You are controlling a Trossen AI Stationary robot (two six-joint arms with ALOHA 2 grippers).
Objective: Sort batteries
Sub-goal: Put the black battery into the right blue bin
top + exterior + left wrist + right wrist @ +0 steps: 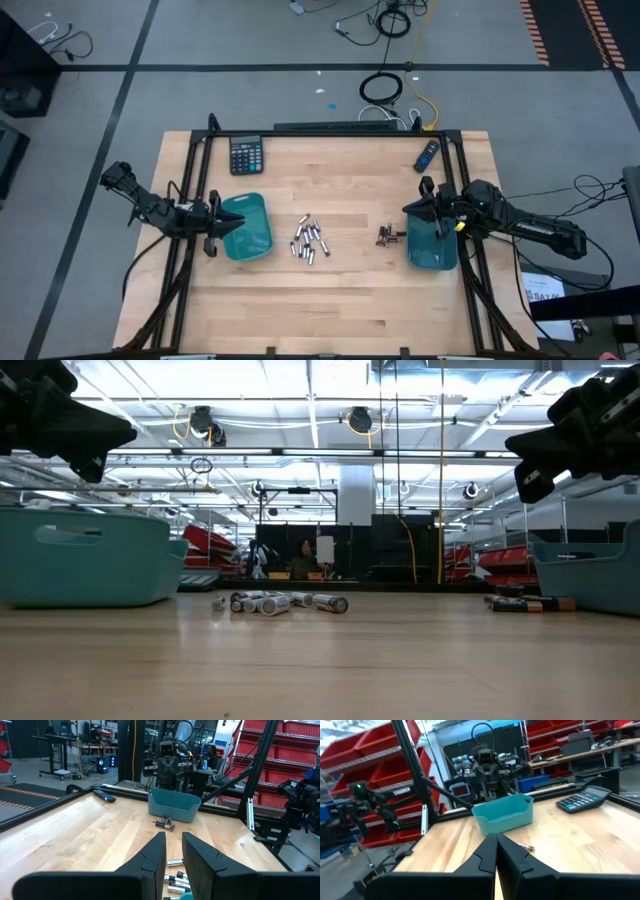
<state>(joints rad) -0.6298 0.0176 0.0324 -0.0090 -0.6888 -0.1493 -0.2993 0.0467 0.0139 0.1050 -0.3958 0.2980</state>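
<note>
Batteries are being seen heaped mid-table, long axes mixed. Left gripper, fingers slightly parted, and right gripper, fingers pressed together, are being held over teal trays.

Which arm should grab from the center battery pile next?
Left, marginally. The left gripper sits over the left teal tray, fingers open toward the battery pile. The right gripper looks shut, with a smaller dark battery cluster nearer it.

Batteries clustered mid-table; teal trays at both sides.
</note>
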